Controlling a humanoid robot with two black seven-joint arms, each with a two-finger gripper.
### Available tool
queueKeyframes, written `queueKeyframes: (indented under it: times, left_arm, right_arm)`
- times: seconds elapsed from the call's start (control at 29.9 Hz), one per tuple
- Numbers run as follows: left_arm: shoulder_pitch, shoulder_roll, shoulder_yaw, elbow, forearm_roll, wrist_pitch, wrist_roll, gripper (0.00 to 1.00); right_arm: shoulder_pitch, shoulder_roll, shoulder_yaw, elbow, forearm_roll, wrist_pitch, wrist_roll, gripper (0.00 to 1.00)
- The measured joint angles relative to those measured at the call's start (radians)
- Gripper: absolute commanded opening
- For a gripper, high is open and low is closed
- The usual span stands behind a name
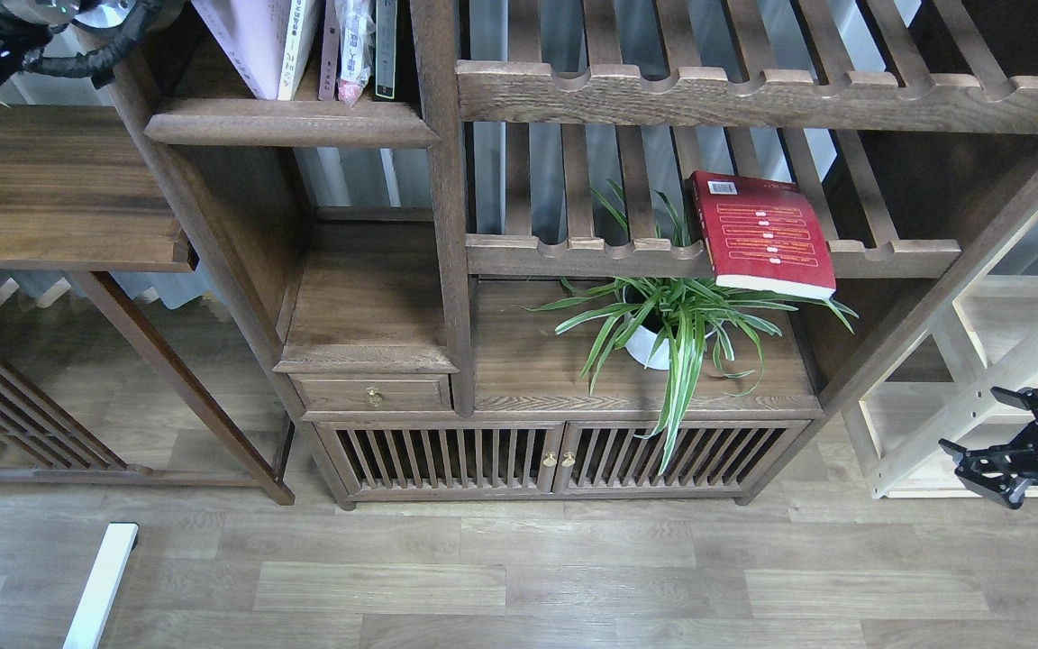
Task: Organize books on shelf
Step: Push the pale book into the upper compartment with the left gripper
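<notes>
A red book [762, 233] with yellow text bands lies flat on the lower slatted rack, its front edge overhanging the rail. A pale white-lavender book [253, 41] stands upright in the shelf [289, 122], the narrow compartment at the top left. Beside it stand a plastic-wrapped pink item [352, 45] and a thin dark spine [384, 45]. My right gripper [974, 421] hangs open and empty at the lower right, low in front of a pale wooden frame and far from the red book. Of my left arm [50, 31] only cabled parts show at the top left corner; its gripper is out of view.
A potted spider plant [672, 329] stands on the cabinet top under the red book, its leaves reaching the book's edge. A wide plain board [59, 189] sits at the left. A pale wooden frame [978, 397] stands behind my right gripper. A white bar [100, 586] lies on the floor.
</notes>
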Motion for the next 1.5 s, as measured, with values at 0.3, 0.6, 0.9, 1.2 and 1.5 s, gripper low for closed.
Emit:
queueKeyframes:
  times: [0.3, 0.6, 0.9, 1.2, 1.5]
  left_arm:
    - [-0.003, 0.000, 0.001, 0.002, 0.003, 0.000, -0.004, 0.66]
    - [-0.001, -0.002, 0.003, 0.001, 0.004, 0.000, -0.004, 0.61]
    - [-0.001, -0.007, 0.006, -0.001, 0.032, -0.003, -0.005, 0.02]
    - [-0.001, -0.010, 0.006, -0.005, 0.061, -0.006, -0.010, 0.00]
    - [-0.010, -0.007, 0.019, -0.013, 0.135, -0.040, -0.001, 0.00]
  right_arm:
    - [0.000, 0.000, 0.000, 0.000, 0.000, 0.000, 0.000, 0.89]
    - [0.000, 0.001, 0.000, 0.000, 0.000, -0.001, 0.000, 0.89]
    - [0.000, 0.003, 0.003, -0.002, 0.000, -0.001, 0.000, 0.89]
    - [-0.002, 0.002, 0.004, -0.002, 0.000, -0.001, 0.000, 0.89]
    - [-0.005, 0.004, 0.005, -0.003, 0.000, -0.002, 0.000, 0.89]
